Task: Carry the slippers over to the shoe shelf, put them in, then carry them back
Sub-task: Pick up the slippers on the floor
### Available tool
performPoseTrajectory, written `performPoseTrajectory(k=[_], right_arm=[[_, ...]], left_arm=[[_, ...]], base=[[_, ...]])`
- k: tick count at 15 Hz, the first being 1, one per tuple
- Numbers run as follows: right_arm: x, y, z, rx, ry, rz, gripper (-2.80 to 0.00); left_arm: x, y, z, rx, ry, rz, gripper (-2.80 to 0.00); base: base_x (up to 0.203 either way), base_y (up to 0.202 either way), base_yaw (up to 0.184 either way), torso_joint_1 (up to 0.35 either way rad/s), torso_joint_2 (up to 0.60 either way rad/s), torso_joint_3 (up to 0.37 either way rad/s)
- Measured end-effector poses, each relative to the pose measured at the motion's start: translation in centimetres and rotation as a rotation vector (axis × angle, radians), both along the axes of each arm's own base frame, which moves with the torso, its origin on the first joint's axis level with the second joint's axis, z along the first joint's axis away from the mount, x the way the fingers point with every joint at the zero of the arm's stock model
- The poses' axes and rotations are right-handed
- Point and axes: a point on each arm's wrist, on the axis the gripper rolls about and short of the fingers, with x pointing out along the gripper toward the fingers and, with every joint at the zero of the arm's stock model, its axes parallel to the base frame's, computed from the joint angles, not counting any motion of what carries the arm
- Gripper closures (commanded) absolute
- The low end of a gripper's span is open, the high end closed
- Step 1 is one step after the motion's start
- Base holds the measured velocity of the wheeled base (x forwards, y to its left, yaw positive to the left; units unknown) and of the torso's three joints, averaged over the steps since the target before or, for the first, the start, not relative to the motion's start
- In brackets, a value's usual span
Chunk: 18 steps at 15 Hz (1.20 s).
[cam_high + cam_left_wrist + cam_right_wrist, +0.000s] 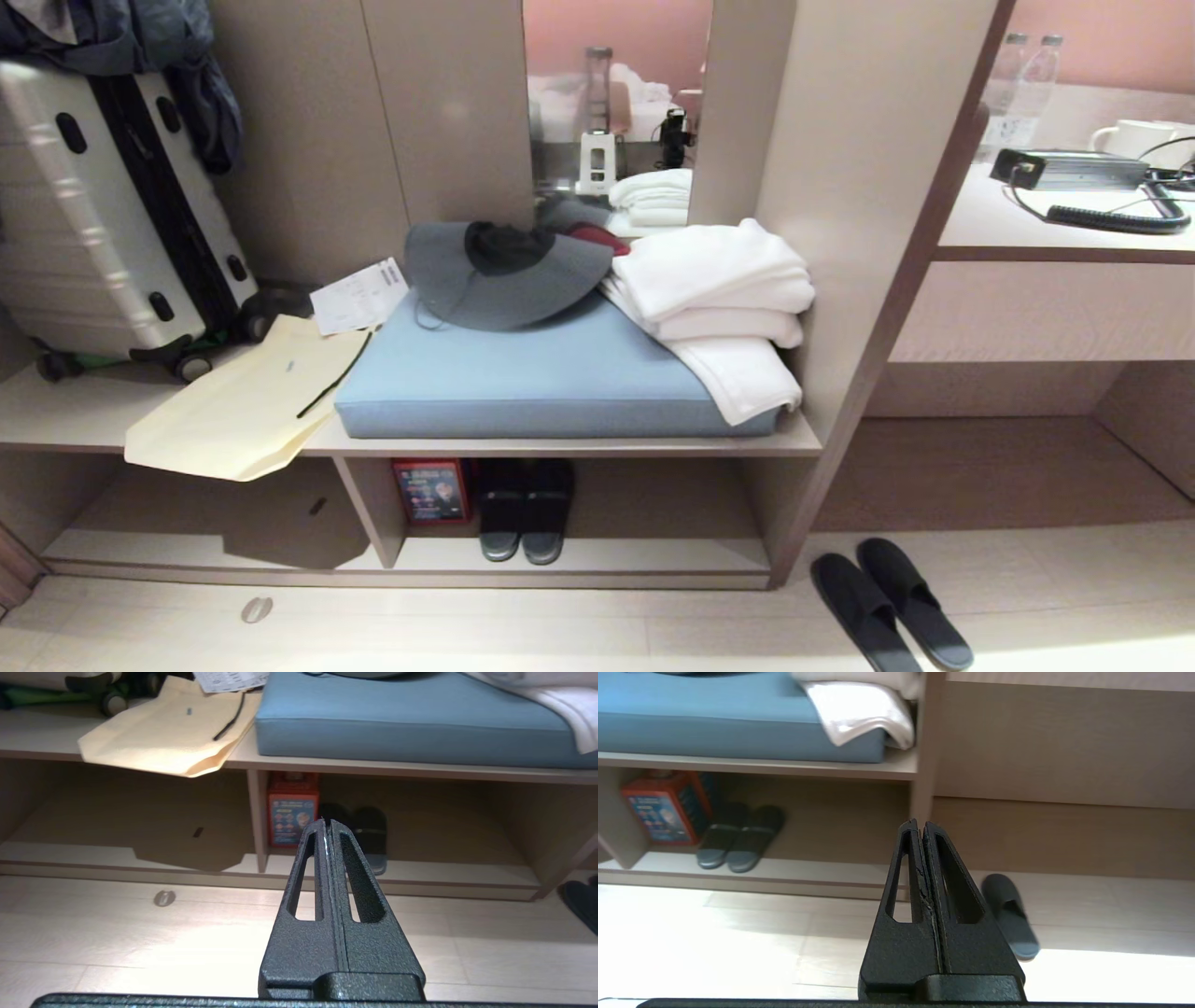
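The slippers [887,607], a flat dark pair, lie side by side on the pale floor to the right of the shoe shelf [635,555]. One slipper [1011,914] shows just beyond my right gripper [920,823], which hangs above the floor, shut and empty. My left gripper [327,822] is also shut and empty, facing the shoe shelf [444,872] by its divider. The slippers' edge [581,900] shows at that view's side. Neither arm appears in the head view.
A chunkier dark pair [523,509] and a red box [431,490] stand in the shelf's right bay. Above are a blue cushion [523,373], white towels [719,299], a grey hat [504,275], a paper bag [243,401] and a suitcase [103,205]. A desk counter [1055,233] is at the right.
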Motion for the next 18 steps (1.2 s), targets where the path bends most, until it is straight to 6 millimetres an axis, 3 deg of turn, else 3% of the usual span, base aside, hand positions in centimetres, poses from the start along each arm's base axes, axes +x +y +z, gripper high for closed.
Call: performPoseTrajectory(k=[18], right_arm=[[0.0,0.0,0.0,-0.001,0.0,0.0,0.0]], left_arm=[[0.01,0.0,0.0,0.001,0.001,0.0,0.0]], base=[[0.0,-0.197,0.003,0.002,0.0,0.002]])
